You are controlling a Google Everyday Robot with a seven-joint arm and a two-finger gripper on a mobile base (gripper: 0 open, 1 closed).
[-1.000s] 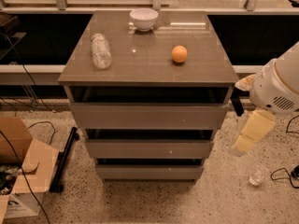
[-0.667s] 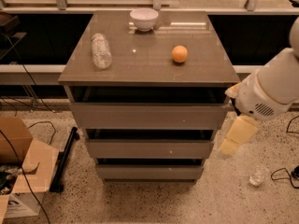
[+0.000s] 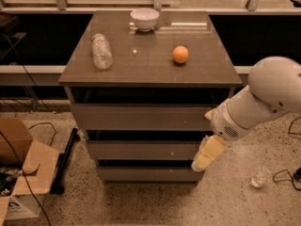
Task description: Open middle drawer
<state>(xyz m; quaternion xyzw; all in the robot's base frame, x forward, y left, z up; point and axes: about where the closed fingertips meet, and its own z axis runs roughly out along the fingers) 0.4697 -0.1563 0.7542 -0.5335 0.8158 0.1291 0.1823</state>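
The middle drawer (image 3: 141, 150) is a wide grey-brown handleless front of medium height with a tiny pale speck right of centre. It sits closed between the taller top drawer (image 3: 136, 117) and the slim bottom drawer (image 3: 141, 173). My white arm reaches in from the right. My cream-coloured gripper (image 3: 199, 164) hangs pointing down and left, in front of the right end of the middle and bottom drawers, and covers their right corners.
On the cabinet top (image 3: 150, 69) lie a clear plastic bottle (image 3: 101, 51), a white bowl (image 3: 145, 18) and an orange (image 3: 180, 54). A cardboard box (image 3: 19, 173) and a black bar (image 3: 65, 161) are on the floor at left. A small clear cup (image 3: 259, 177) and cables are at right.
My arm has swung left and down. The gripper has moved from beside the cabinet's right side to in front of the right end of the lower drawers.
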